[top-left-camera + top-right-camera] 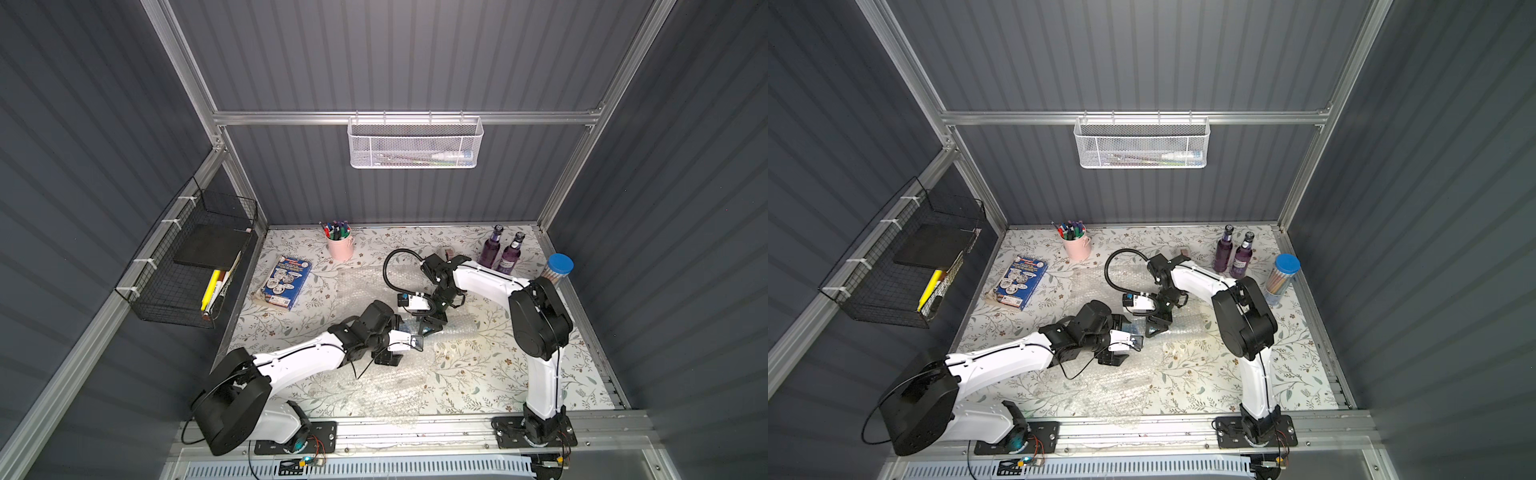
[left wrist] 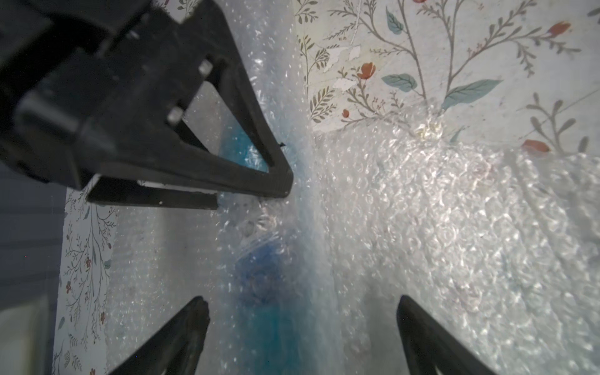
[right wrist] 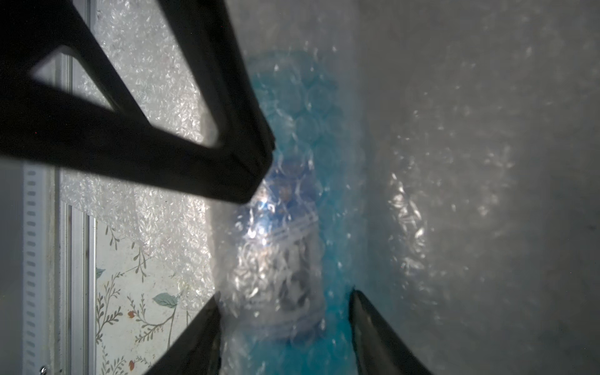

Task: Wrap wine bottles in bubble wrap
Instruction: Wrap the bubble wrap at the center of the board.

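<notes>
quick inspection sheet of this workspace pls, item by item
surface: floral-patterned tabletop, partly under clear bubble wrap sheets
job's things: bright blue bottle lying swathed in wrap; two purple dark-capped bottles upright, unwrapped
clutter: pink cup of markers; blue printed book; clear blue-lidded pencil tube
grippers: left pincer open astride the blue bottle; right pincer astride it too, grip unclear
cables: black cable looped by right wrist
surroundings: white mesh basket on back rail; black wire basket on side wall

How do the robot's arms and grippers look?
The left arm and right arm have white shells, black joints and thin black cables; the right carries a thick looped black hose. The left gripper and right gripper are black, with hollow triangular fingers.
</notes>
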`<state>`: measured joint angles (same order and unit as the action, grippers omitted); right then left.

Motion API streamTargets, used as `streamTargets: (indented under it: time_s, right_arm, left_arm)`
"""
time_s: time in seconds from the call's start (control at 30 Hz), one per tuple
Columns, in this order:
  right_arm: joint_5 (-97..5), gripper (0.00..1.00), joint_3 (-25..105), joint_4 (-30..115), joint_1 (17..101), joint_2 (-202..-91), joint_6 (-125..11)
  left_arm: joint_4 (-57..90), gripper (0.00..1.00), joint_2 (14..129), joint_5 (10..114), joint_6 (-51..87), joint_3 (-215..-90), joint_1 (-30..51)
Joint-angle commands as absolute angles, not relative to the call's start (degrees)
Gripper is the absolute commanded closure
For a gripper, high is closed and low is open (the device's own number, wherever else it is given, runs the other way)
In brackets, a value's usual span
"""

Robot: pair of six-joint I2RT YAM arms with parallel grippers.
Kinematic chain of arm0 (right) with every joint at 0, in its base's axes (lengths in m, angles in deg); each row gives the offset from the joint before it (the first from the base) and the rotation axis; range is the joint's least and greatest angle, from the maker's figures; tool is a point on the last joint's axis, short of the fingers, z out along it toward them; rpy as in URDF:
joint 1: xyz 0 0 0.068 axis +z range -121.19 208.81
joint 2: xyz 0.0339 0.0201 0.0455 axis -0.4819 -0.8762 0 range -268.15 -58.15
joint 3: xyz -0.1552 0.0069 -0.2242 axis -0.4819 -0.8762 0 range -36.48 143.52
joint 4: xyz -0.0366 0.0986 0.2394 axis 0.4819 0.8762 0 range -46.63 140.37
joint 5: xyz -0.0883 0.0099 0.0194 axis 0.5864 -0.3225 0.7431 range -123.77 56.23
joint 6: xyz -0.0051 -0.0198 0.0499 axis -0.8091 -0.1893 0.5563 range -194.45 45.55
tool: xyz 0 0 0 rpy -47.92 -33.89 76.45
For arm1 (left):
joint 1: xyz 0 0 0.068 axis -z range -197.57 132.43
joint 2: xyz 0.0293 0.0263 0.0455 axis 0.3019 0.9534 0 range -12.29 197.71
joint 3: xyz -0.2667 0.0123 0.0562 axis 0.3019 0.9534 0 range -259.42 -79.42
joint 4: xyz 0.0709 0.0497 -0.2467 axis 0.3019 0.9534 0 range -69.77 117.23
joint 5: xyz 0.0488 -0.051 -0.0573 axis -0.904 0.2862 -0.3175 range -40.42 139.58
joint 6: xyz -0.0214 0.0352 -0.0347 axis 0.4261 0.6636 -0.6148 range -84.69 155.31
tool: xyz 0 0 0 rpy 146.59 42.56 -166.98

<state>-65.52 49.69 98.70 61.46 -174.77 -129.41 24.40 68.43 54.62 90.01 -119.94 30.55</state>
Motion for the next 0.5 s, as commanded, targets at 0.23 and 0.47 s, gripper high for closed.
streamTargets:
  time_s: [0.23,0.47]
  right_arm:
    - [-65.22,0.41,50.01,103.55,60.38,-177.28,-129.76]
    - [-65.35,0.41,49.52,103.09,59.95,-177.19,-129.91]
  left_arm:
    - [19.24,0.12,77.97,49.52,89.28,-123.51,30.78]
    - [20.88,0.17,82.77,46.35,88.49,-126.07,30.68]
